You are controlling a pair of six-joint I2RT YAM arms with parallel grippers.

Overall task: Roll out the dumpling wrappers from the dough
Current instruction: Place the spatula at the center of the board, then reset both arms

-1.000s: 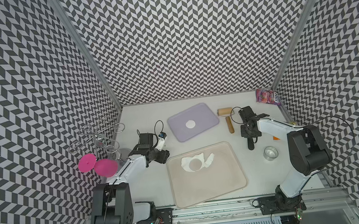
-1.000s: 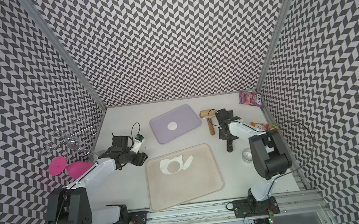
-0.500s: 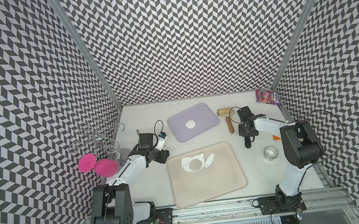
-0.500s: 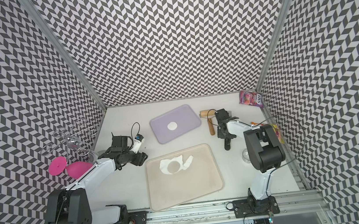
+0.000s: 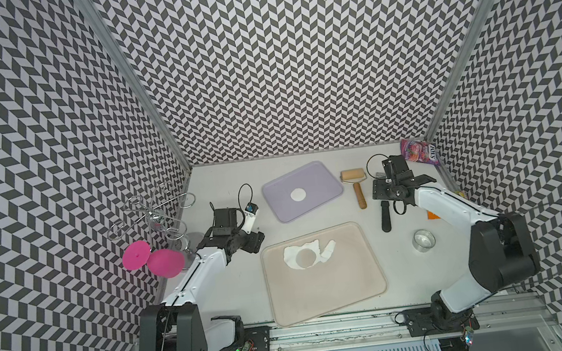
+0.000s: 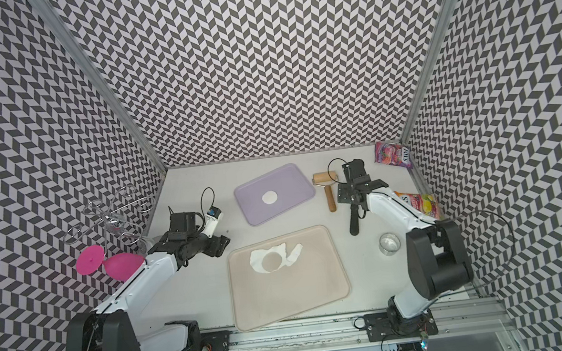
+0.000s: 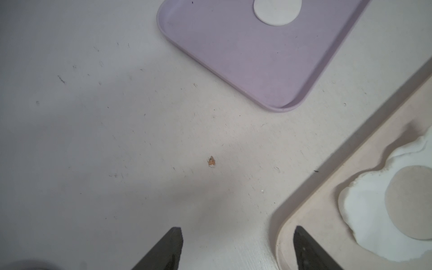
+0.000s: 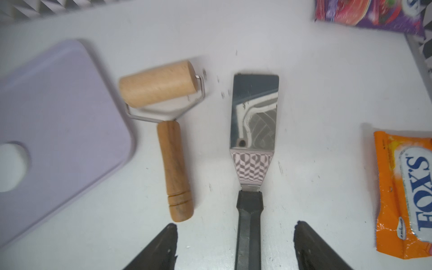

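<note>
One round white dumpling wrapper point(image 5: 298, 194) point(image 6: 269, 197) point(image 7: 277, 11) lies on the purple tray point(image 5: 319, 177). The dough point(image 5: 290, 254) point(image 6: 256, 257) point(image 7: 364, 210), a ragged white sheet with a round hole, lies on the beige tray point(image 5: 321, 287). A wooden roller point(image 5: 356, 184) point(image 8: 173, 163) and a black-handled metal spatula point(image 5: 384, 217) point(image 8: 254, 112) lie side by side on the table. My right gripper point(image 8: 236, 228) point(image 5: 388, 196) is open, its fingers either side of the spatula handle and clear of it. My left gripper point(image 7: 237, 230) point(image 5: 253, 240) is open and empty at the beige tray's far left corner.
A small clear glass ring point(image 5: 423, 239) sits right of the beige tray. A purple candy bag point(image 5: 419, 153) and an orange one point(image 8: 404, 194) lie along the right wall. A wire rack point(image 5: 150, 213) and pink discs point(image 5: 152, 261) stand at the left wall.
My right gripper has opened and let go of the spatula handle, which now lies on the table. The left arm has hardly moved.
</note>
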